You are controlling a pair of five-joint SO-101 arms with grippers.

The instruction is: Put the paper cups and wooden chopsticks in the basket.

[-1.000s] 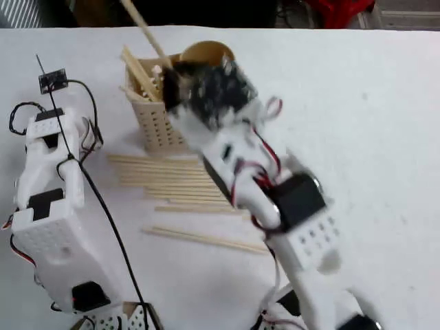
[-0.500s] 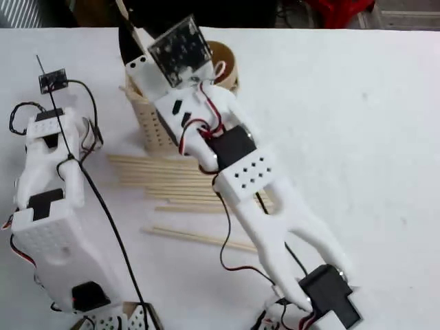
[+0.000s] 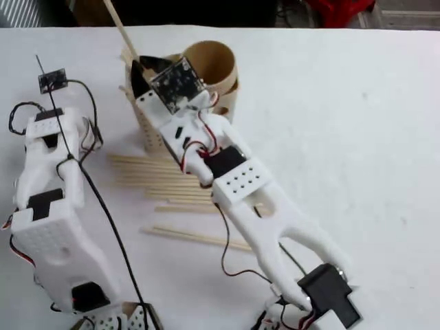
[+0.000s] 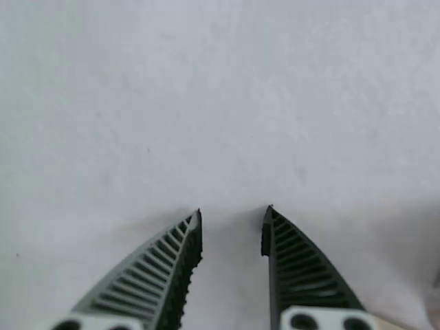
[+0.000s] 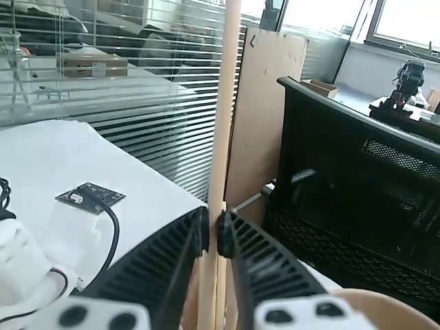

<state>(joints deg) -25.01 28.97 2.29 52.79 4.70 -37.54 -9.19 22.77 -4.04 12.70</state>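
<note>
A: Held item?
B: One wooden chopstick [image 5: 223,103], clamped between the fingers of the right pincer [image 5: 212,223]. It stands near upright, and in the high view its top passes the far edge of the bench [image 3: 357,103].

A: Basket?
B: The basket [image 3: 155,130] sits near the far edge, left of centre, under the right pincer. A few chopstick tips [image 3: 129,56] stick out of its far left corner. The paper cups [image 3: 214,63] are brown and stacked at its right side. Cannot tell if they are inside or just beside it.

A: What else is on the bench?
B: Loose chopsticks [image 3: 168,180] lie flat in a row just in front of the basket, partly under the right arm [image 3: 240,182]. A couple more [image 3: 196,238] lie apart, closer to the near edge.

A: Left side?
B: The left pincer [image 4: 232,216] has its jaws apart and holds nothing, with bare white bench below. The left arm [image 3: 48,192] is by the left edge. A small circuit board [image 3: 53,80] lies beyond it.
</note>
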